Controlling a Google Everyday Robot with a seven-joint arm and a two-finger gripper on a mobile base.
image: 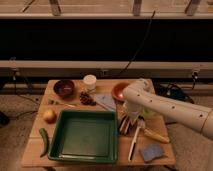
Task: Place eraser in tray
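The striped eraser point(123, 125) lies on the wooden table just right of the dark green tray point(56, 145), outside its rim. My gripper point(131, 118) hangs from the white arm that comes in from the right. It is directly over the eraser, at or just above it, and hides the eraser's upper end. The tray holds nothing.
A white-handled spoon point(133, 142), a yellow object point(157, 135) and a blue-grey sponge point(151, 152) lie right of the eraser. Behind are an orange bowl point(119, 90), a grey cloth point(106, 101), a white cup point(90, 81) and a dark bowl point(64, 88). A round fruit point(49, 115) and a green pepper point(44, 141) lie left of the tray.
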